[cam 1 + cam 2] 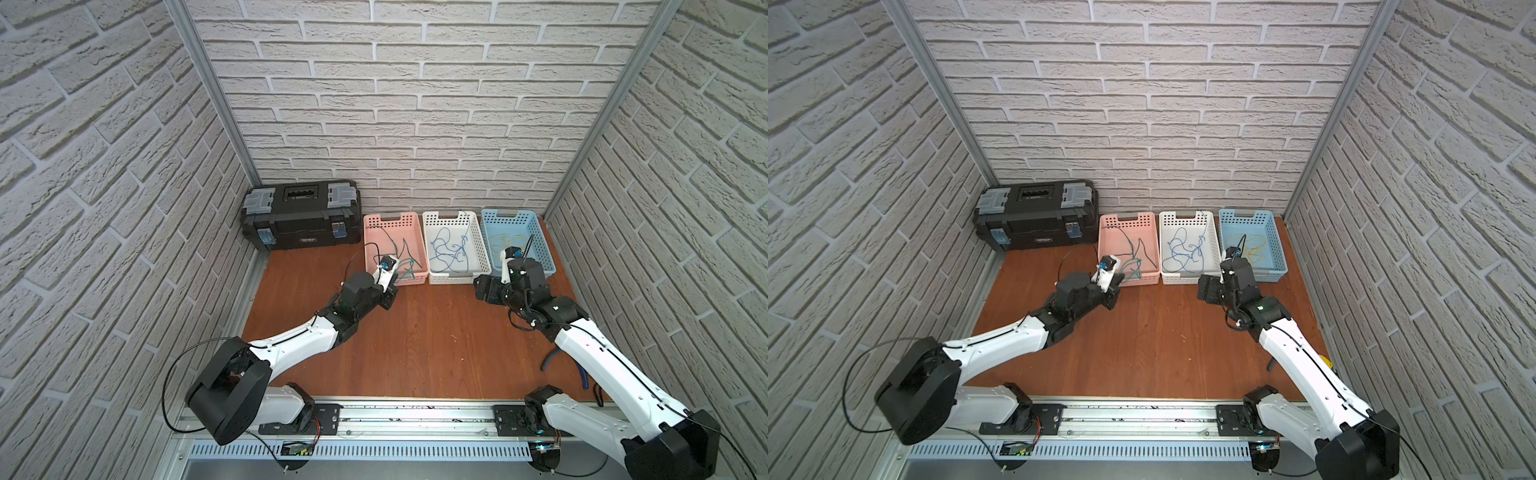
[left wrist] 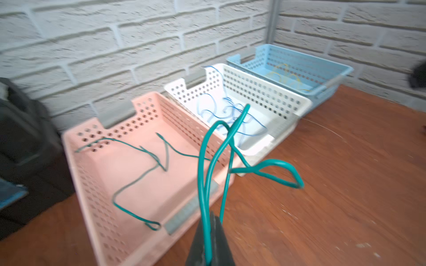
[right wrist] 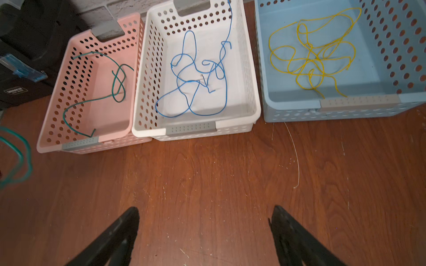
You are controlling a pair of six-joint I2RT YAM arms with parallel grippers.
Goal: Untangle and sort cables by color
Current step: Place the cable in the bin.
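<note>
Green cable (image 2: 200, 175) is rising lengthwise from the left gripper (image 2: 211, 222) pinching it, pink basket (image 2: 83, 184) just ahead; right gripper (image 3: 205, 208) is gaping wide, holding nothing.

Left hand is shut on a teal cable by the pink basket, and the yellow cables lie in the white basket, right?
Wrong basket: the right wrist view shows the yellow cables in the blue basket; the white basket holds blue cables. The left hand is shut on a teal cable by the pink basket, as you say.
</note>
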